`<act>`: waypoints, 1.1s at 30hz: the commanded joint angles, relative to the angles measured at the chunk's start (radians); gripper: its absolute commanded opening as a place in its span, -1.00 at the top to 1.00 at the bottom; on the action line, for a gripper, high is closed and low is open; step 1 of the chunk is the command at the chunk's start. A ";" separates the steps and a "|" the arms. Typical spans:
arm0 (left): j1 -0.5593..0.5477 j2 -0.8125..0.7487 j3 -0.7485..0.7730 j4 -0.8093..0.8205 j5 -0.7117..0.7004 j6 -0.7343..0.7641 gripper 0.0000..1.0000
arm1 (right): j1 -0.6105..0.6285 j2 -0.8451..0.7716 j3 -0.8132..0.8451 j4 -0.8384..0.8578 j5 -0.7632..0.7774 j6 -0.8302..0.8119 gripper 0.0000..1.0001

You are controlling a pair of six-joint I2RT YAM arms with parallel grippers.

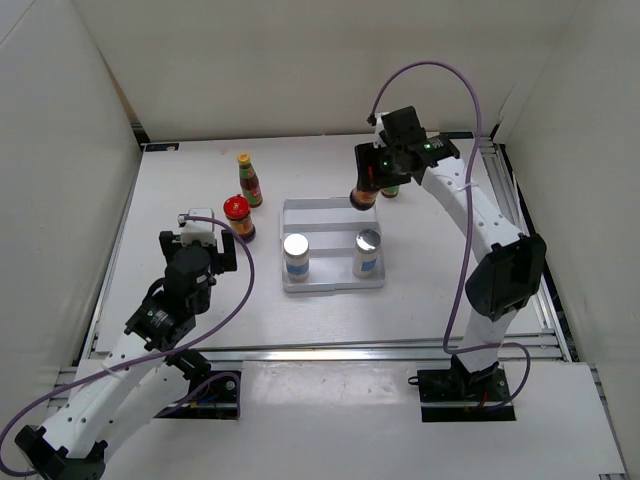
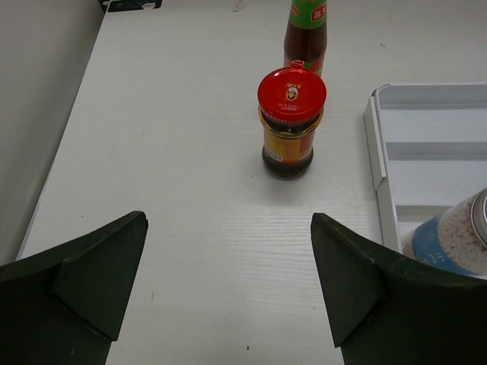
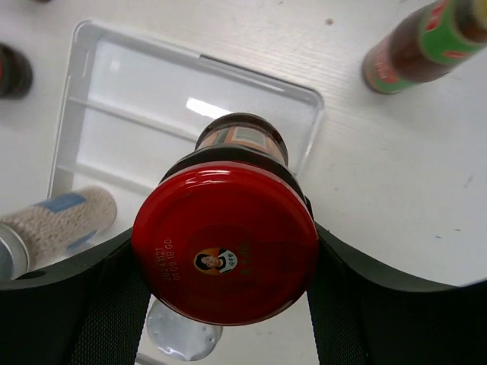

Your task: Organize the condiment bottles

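Six condiment bottles are out on the white table [image 1: 180, 170]. Two white shakers with silver tops stand inside the white ridged tray [image 1: 330, 213], the left shaker [image 1: 297, 256] and the right shaker [image 1: 367, 252], both toward its near side. The right gripper [image 1: 365, 183] is clamped on the held jar [image 3: 224, 243], one finger pressed on each side just below its red lid. It holds the jar over the tray's far right corner, and the base is well clear of the tray. Just beyond it, on the table, stands the right slim bottle [image 1: 390, 188]. Left of the tray, the second jar [image 2: 293, 114] stands upright with the left slim bottle [image 2: 306, 26] close behind it. The left gripper [image 2: 228, 224] hovers near that jar, jaws wide apart, holding nothing.
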 commanded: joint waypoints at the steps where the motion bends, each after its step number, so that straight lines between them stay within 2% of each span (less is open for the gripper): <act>1: 0.002 -0.003 0.030 0.004 -0.024 -0.010 -1.00 | 0.008 -0.028 -0.012 0.052 -0.078 -0.013 0.75; 10: 0.002 -0.003 0.030 0.004 -0.034 -0.010 -1.00 | 0.030 0.005 -0.166 0.122 -0.087 -0.002 0.75; 19: 0.002 -0.003 0.030 0.004 -0.034 -0.010 -1.00 | 0.030 0.038 -0.240 0.154 -0.063 0.007 0.75; 22: 0.002 -0.003 0.030 0.004 -0.034 -0.010 -1.00 | 0.030 0.059 -0.249 0.163 -0.035 0.007 0.56; 24: 0.002 -0.003 0.030 0.004 -0.034 -0.010 -1.00 | 0.030 0.070 -0.249 0.163 -0.024 0.007 0.30; 26: 0.002 -0.003 0.030 0.004 -0.034 -0.010 -1.00 | 0.030 0.079 -0.258 0.163 -0.024 0.007 -0.08; 27: 0.002 0.006 0.030 0.004 -0.034 -0.010 -1.00 | 0.030 0.079 -0.258 0.163 -0.014 0.007 -0.43; 29: 0.002 0.006 0.030 0.004 -0.034 -0.019 -1.00 | 0.030 0.070 -0.258 0.163 0.005 0.007 -0.72; 30: 0.002 0.017 0.030 0.004 -0.022 -0.019 -1.00 | 0.039 0.040 -0.258 0.163 0.014 0.016 -1.00; 33: 0.002 0.028 0.053 -0.007 0.021 -0.019 -1.00 | 0.039 -0.020 -0.244 0.144 0.023 0.017 -1.00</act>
